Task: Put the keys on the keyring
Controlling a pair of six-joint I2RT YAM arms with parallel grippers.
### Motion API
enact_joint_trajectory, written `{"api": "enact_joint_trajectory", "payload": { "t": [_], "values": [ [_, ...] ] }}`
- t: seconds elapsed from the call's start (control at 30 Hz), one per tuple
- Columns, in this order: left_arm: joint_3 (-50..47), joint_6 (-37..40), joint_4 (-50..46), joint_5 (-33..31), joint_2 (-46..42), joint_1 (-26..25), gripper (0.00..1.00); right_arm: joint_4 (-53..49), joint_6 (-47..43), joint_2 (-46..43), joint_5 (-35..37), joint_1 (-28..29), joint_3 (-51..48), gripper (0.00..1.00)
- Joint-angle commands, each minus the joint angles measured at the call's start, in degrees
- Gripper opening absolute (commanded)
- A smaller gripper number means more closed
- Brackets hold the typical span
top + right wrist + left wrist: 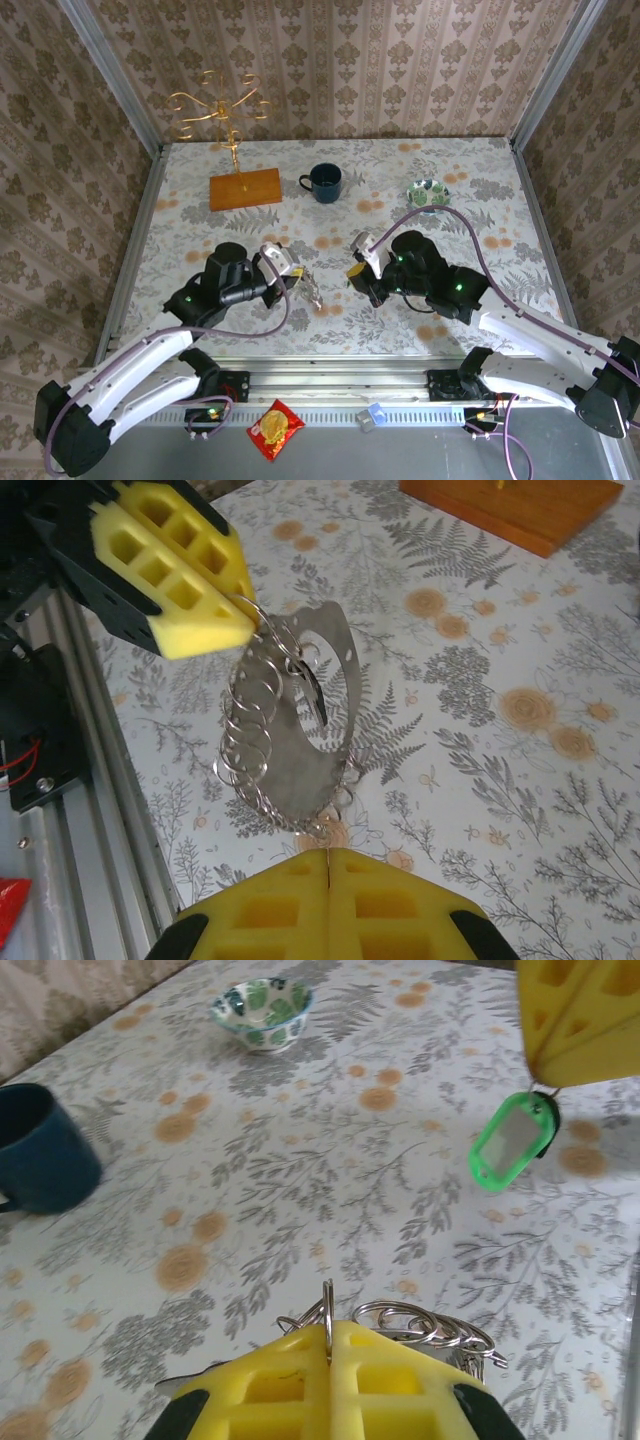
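My left gripper (286,263) (328,1332) is shut on one thin metal ring (327,1310) of the keyring (300,730). The keyring is a flat grey loop edged with several wire rings, and it hangs from the yellow pads (185,585) above the table (200,215). It also shows under the left gripper from above as the keyring (311,291). A little to the right, my right gripper (361,266) (328,856) is shut. A bright green plastic key tag dangles from its yellow fingers (580,1020). The two grippers face each other, a short gap apart.
A dark blue mug (325,182) (40,1160) and a green-patterned bowl (428,193) (262,1010) stand at the back. A gold wire stand (222,105) rises from a wooden base (245,188) (520,510) at the back left. A red snack packet (275,430) lies by the front rail.
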Motion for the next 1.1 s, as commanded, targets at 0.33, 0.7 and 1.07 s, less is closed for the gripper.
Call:
{"api": "enact_joint_trajectory", "payload": {
  "t": [0.33, 0.7, 1.07],
  "values": [
    [4.1, 1.7, 3.8, 11.3, 4.3, -1.8, 0.0, 1.1, -8.2, 6.4, -6.2, 1.4, 6.3, 0.0],
    [5.6, 2.7, 4.2, 10.9, 6.7, -2.3, 0.0, 2.0, -8.6, 9.7, -10.2, 1.5, 8.3, 0.0],
    [6.0, 3.2, 3.5, 11.5, 7.4, -2.7, 0.0, 4.2, -7.6, 11.0, -9.3, 1.4, 9.0, 0.0]
  ]
}}
